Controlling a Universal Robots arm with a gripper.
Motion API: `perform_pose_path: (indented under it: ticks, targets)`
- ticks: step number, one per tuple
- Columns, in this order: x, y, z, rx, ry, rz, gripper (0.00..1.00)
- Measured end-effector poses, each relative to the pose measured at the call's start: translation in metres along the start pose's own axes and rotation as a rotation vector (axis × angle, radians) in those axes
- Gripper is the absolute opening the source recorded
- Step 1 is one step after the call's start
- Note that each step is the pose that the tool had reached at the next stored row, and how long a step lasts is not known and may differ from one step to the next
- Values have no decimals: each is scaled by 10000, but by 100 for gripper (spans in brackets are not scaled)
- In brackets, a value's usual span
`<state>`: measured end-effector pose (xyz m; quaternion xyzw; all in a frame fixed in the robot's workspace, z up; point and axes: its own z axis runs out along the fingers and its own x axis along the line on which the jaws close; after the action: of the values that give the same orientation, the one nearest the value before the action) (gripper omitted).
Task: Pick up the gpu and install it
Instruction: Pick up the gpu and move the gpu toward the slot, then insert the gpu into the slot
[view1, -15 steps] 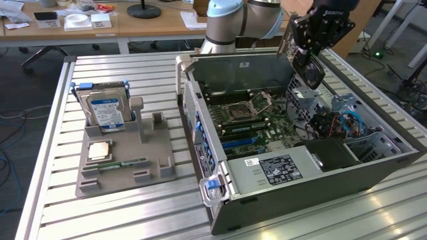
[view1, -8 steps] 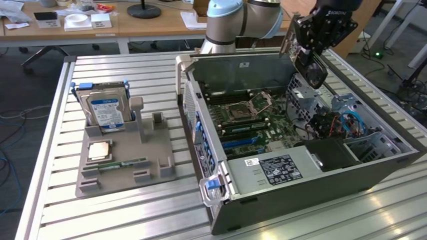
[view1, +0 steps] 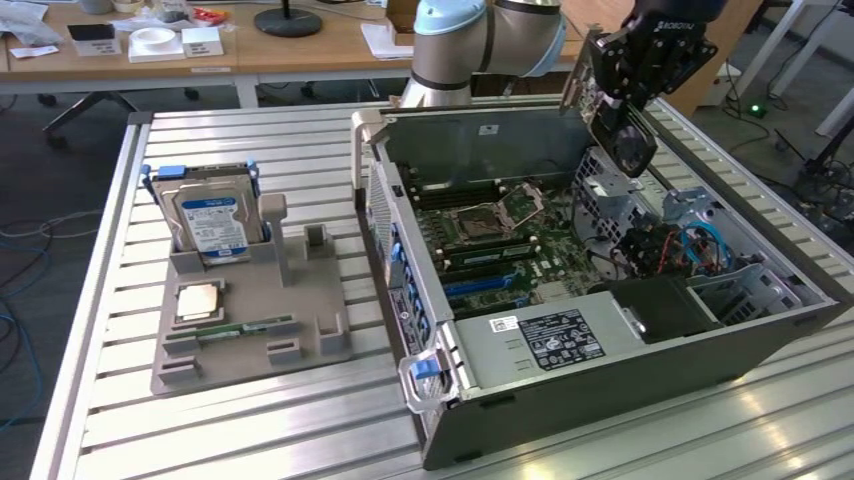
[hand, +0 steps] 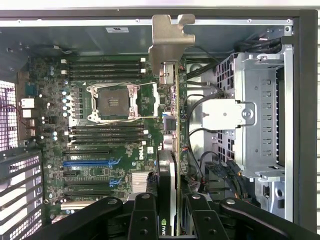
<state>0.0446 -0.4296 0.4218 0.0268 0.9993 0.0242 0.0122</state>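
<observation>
**Card pinched edge-on over the open case**

Closest in, the hand (hand: 171, 209) has its black fingers (hand: 143, 212) pressed onto both faces of the gpu (hand: 168, 175), pinching it edge-on with the silver bracket (hand: 169, 35) pointing away. The card hangs clear above the motherboard (hand: 100, 125), inside the open case (view1: 601, 400), which sits by the desk (view1: 267, 420) edge on the exterior view's right. I'd judge the card light and stiff but delicate. It is best gripped on its flat faces, not the connector edge. The drive cage (hand: 260, 115) stands just beside it.
</observation>
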Motion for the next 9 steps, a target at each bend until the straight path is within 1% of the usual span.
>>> perform_pose_path:
  ticks: [9]
  targets:
    - [0, 0, 0, 0, 0, 1, 27]
